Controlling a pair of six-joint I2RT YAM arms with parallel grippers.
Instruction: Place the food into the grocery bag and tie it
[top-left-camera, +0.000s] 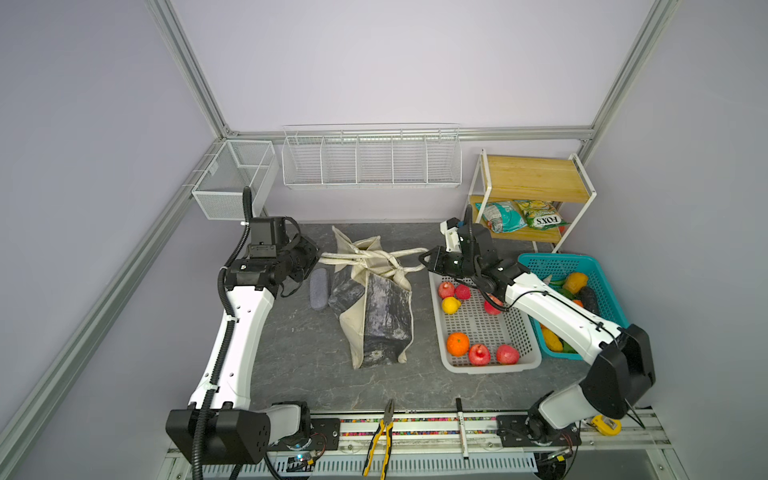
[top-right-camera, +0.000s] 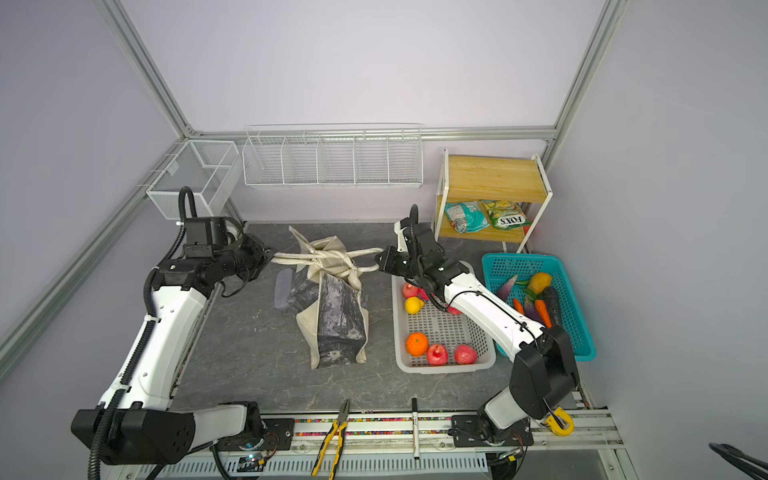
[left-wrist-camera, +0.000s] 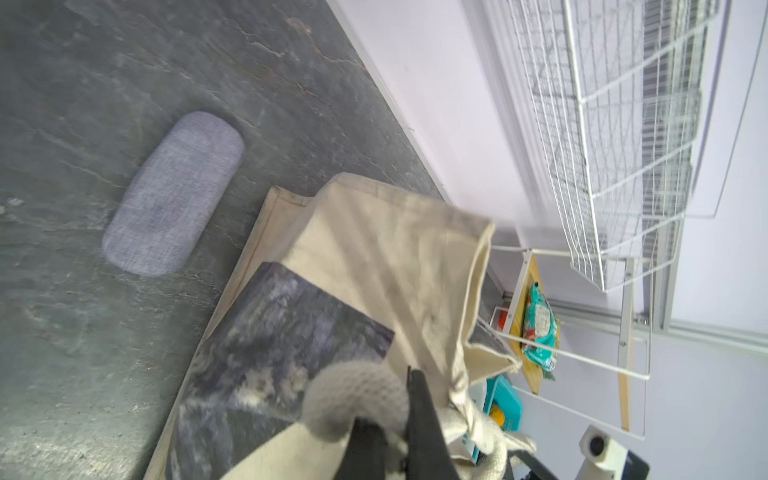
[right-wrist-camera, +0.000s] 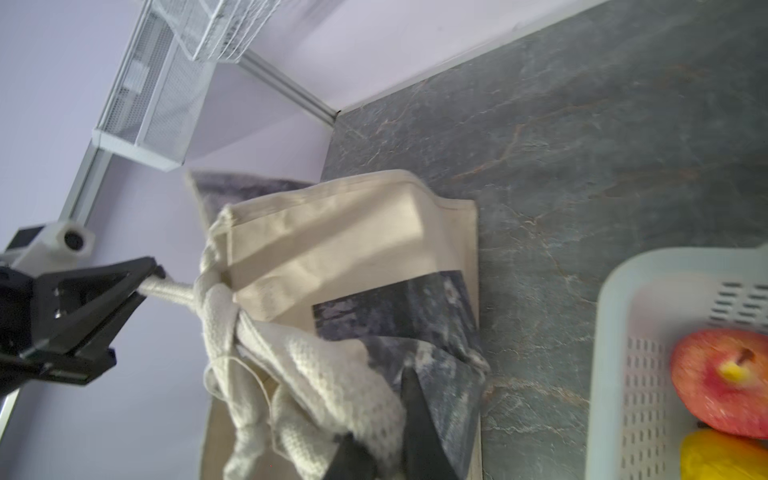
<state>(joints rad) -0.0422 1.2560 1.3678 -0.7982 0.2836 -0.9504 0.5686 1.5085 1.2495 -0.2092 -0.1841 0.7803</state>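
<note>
The grocery bag (top-left-camera: 386, 316) (top-right-camera: 338, 316), cream canvas with dark marbled panels, stands mid-table in both top views. Its strap handles are knotted (top-left-camera: 384, 259) above its mouth. My left gripper (top-left-camera: 318, 259) (left-wrist-camera: 395, 432) is shut on one cream strap (left-wrist-camera: 357, 395), pulled taut to the left. Opposite it, my right gripper (top-left-camera: 424, 257) (right-wrist-camera: 386, 436) is shut on the other strap (right-wrist-camera: 332, 374). The knot (right-wrist-camera: 216, 299) sits between them. Food outside the bag: an orange (top-left-camera: 457, 344), apples (top-left-camera: 478, 354) and a lemon (top-left-camera: 451, 304). What the bag holds is hidden.
A white perforated basket (top-left-camera: 490, 368) and a teal basket (top-left-camera: 552, 259) with vegetables sit to the right. Snack packets (top-left-camera: 503, 216) lie on a wooden shelf (top-left-camera: 536, 178). A grey case (top-left-camera: 319, 289) lies left of the bag. Pliers (top-left-camera: 384, 432) rest at the front rail.
</note>
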